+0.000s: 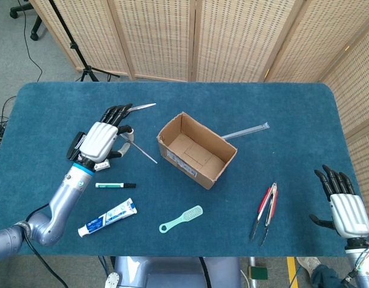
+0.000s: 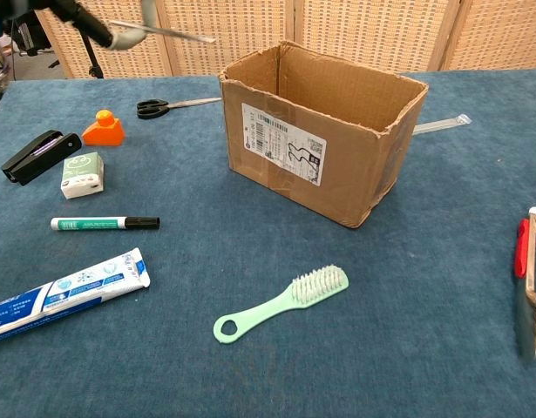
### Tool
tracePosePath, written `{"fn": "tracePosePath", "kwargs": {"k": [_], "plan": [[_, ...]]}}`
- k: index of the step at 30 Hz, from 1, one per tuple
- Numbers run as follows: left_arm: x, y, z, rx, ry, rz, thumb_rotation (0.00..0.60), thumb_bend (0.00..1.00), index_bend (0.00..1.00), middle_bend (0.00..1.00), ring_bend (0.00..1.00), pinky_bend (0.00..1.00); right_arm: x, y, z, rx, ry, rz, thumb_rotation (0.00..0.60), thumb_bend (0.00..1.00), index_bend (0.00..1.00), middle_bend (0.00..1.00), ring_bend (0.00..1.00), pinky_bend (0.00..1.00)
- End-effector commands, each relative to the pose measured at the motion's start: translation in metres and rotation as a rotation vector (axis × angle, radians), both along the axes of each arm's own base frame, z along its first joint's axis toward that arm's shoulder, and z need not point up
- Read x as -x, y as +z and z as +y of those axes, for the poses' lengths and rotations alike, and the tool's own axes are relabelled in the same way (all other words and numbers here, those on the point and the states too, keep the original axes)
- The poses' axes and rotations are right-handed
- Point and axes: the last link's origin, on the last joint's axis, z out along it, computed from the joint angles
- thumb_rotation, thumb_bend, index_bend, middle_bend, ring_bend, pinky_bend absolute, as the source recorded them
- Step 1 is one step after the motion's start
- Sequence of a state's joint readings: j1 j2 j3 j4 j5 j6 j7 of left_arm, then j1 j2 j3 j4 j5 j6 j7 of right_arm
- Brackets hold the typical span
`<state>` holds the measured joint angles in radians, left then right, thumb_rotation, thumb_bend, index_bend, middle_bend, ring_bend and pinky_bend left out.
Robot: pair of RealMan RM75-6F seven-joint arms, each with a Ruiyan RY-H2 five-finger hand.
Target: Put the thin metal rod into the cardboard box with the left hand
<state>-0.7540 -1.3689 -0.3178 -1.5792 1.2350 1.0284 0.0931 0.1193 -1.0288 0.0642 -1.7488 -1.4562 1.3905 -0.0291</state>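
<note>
Two robot hands appear over a blue-carpeted table point(image 1: 280, 108), only one of them at work. The left hand point(image 1: 103, 139) is raised above the surface, fingers point(image 1: 115, 114) curled around the thin metal rod point(image 1: 142, 151), which it grips near one end. From the head view the rod's long axis runs diagonally, its free tip pointing down and to the right toward the open cardboard box point(image 1: 196, 150), stopping just short of the box's near-left wall. In the chest view the rod point(image 2: 167, 32) lies almost level, high above the table, tip aimed at the box point(image 2: 320, 131) from the left. The right hand point(image 1: 343, 207) sits well apart at the table's near right corner, fingers straight and spread, holding nothing.
</note>
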Motion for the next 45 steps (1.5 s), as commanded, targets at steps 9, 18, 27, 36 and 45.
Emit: {"fn": "tracePosePath", "kwargs": {"k": [9, 18, 27, 36, 45], "plan": [[-0.113, -0.053, 0.014, 0.036, -0.057, 0.082, 0.600, 0.48, 0.77, 0.00, 0.00, 0.00, 0.010, 0.005, -0.009, 0.007, -0.042, -0.015, 0.600, 0.00, 0.00, 0.00, 0.00, 0.00], [-0.145, -0.098, 0.015, 0.062, -0.049, 0.125, 0.600, 0.37, 0.42, 0.00, 0.00, 0.00, 0.014, 0.009, -0.014, 0.014, -0.059, -0.032, 0.600, 0.00, 0.00, 0.00, 0.00, 0.00], [-0.148, -0.106, 0.016, 0.041, 0.014, 0.123, 0.600, 0.03, 0.00, 0.00, 0.00, 0.00, 0.016, 0.011, -0.014, 0.011, -0.063, -0.038, 0.600, 0.00, 0.00, 0.00, 0.00, 0.00], [-0.128, -0.042, 0.008, -0.075, -0.048, 0.063, 0.600, 0.02, 0.00, 0.00, 0.00, 0.00, 0.013, 0.010, -0.012, 0.016, -0.050, -0.035, 0.600, 0.00, 0.00, 0.00, 0.00, 0.00], [-0.027, 0.023, -0.007, -0.140, 0.048, 0.056, 0.600, 0.02, 0.00, 0.00, 0.00, 0.00, 0.007, 0.003, -0.008, 0.001, -0.026, -0.010, 0.600, 0.00, 0.00, 0.00, 0.00, 0.00]]}}
